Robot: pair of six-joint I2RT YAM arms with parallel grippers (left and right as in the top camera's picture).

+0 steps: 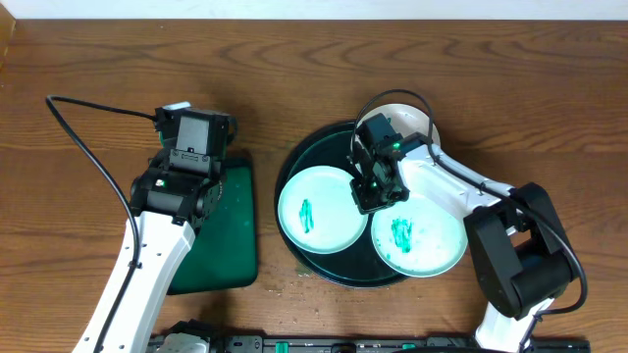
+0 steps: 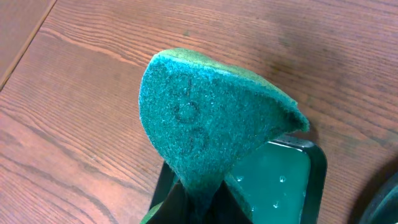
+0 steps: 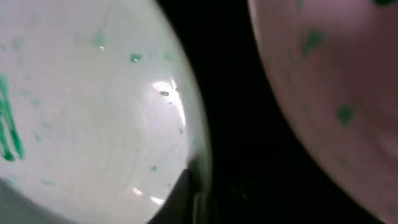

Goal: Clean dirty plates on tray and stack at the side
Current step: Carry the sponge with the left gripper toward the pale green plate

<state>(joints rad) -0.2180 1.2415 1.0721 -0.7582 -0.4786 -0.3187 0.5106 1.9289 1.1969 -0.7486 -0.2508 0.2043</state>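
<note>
Wooden table [image 1: 98,59] from above, and we have the dark round tray [image 1: 287,176] right of centre carrying all three plates: the left plate [image 1: 316,211] with green streaks, the right plate [image 1: 422,240] with a green smear, and a third plate [image 1: 407,116] at the back, half hidden under the right arm. The right tool [image 1: 371,196] is down between the two front plates, right at the left plate's edge. Over on the left, the left arm [image 1: 167,196] hangs above a rectangular tray [image 1: 231,245]. On to the left wrist view: the left tool [image 2: 194,202] is clamped tight on a green scouring pad [image 2: 205,118], pad lifted above the table, the rectangular tray's corner below it. Right wrist view now, very close in: left plate's rim sweeping down the middle, dark tray beside it, back plate speckled green at the far side. A dark finger [image 3: 180,196] sits against the left plate's rim; the tool is closed right down, though whether it pinches that rim I cannot tell
</note>
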